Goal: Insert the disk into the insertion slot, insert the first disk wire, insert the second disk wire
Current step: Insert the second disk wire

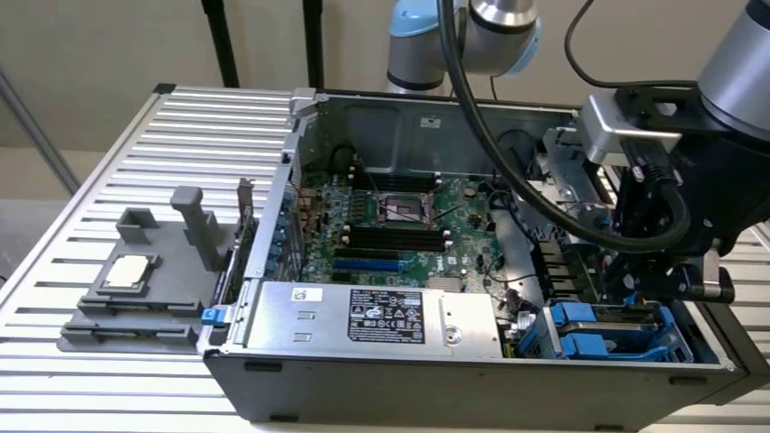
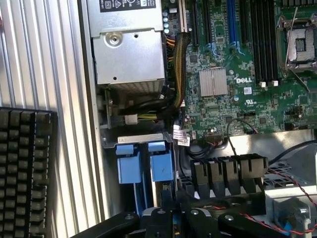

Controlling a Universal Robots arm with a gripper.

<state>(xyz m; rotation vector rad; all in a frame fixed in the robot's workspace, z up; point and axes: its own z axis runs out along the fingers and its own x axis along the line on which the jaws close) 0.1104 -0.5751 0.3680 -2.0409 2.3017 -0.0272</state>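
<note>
the robot arm reaches down into an open computer case (image 1: 481, 370) that sits on a table (image 1: 108, 162) made of silver slats. the gripper (image 1: 655, 293) hangs at the corner of the case on the exterior view's right, just above the insertion slot (image 1: 614, 336). the slot is a grey-blue cage with bright blue latch tabs (image 2: 143, 166), two of them side by side. something dark sits between the tabs under the gripper, but i cannot tell if that is the disk. i cannot tell where the disk is.

the black gripper (image 2: 171, 215) is low over the slot in the wrist view, with its tip just above the blue tabs. i cannot tell if its fingers are apart, together, or clamped on something.

beside the slot is a silver power box (image 1: 373, 316) with a black label. a bundle of yellow and black wires (image 2: 178, 69) runs from that box along the edge of the green board (image 1: 398, 225). a row of black plugs (image 2: 228, 171) sits near the slot on its other side. thin red and black wires (image 2: 292, 186) lie close to them.

on the table, at the exterior view's left, a grey holder (image 1: 144, 289) keeps a small square chip (image 1: 126, 272). a black keyboard (image 2: 25, 173) lies on the slats next to the case.
</note>
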